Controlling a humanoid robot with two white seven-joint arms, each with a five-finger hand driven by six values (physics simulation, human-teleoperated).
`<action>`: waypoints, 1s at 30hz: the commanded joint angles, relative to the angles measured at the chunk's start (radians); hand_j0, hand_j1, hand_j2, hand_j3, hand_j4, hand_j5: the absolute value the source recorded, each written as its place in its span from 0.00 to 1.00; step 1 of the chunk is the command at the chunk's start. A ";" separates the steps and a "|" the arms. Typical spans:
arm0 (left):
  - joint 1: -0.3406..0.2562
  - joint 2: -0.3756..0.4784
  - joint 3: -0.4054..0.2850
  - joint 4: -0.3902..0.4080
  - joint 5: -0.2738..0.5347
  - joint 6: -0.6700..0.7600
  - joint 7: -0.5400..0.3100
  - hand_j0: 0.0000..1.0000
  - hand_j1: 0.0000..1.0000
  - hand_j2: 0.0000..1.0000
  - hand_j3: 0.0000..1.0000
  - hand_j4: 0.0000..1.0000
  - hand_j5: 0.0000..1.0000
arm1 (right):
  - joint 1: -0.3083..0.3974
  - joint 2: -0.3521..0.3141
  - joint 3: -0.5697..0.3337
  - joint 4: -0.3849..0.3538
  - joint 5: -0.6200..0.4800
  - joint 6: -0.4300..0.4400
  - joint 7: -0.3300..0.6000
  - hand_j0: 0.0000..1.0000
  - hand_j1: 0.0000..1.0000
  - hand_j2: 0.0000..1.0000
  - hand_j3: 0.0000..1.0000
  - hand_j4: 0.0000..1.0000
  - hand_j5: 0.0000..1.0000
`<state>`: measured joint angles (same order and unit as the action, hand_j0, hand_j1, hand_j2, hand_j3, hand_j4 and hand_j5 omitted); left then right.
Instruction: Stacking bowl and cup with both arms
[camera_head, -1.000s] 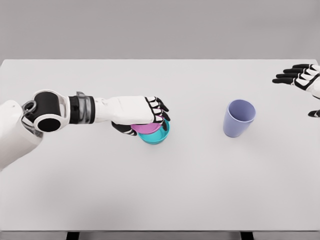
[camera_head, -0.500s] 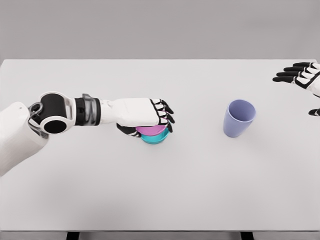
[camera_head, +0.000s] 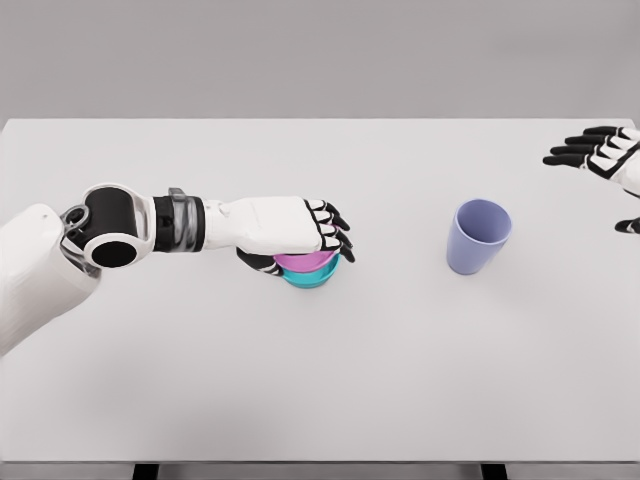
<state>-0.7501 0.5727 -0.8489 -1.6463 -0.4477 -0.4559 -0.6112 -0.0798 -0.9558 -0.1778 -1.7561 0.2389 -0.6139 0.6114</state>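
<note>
While the left robot hand (camera_head: 300, 236) grips the pink bowl (camera_head: 308, 262) atop the teal bowl (camera_head: 312, 276), the lilac cup (camera_head: 478, 236) stands well right; right robot hand (camera_head: 600, 152) spread wide, far right.

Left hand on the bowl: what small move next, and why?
Probably loosen the left hand slightly, leaving the bowl resting on the stack. Its fingers curl over the pink bowl atop the teal bowl; the purple cup stands apart to the right, and the right hand waits open.
</note>
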 joint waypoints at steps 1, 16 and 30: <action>0.000 0.001 0.001 -0.001 0.004 0.002 0.000 0.89 0.89 0.89 0.89 0.89 0.89 | 0.000 0.000 0.001 0.000 -0.006 0.003 -0.001 1.00 1.00 1.00 1.00 1.00 1.00; 0.000 0.001 0.002 -0.003 0.006 -0.003 0.000 0.99 0.99 0.99 0.99 0.99 0.99 | -0.120 -0.113 0.259 0.001 -0.024 0.003 -0.001 1.00 1.00 1.00 1.00 1.00 1.00; -0.003 0.027 0.013 -0.038 0.040 -0.009 0.000 1.00 1.00 1.00 1.00 1.00 1.00 | -0.466 -0.038 0.577 0.070 0.137 0.003 -0.001 1.00 1.00 1.00 1.00 1.00 1.00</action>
<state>-0.7532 0.5926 -0.8395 -1.6754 -0.4237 -0.4659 -0.6113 -0.5537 -1.0220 0.3695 -1.7034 0.3446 -0.6131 0.6112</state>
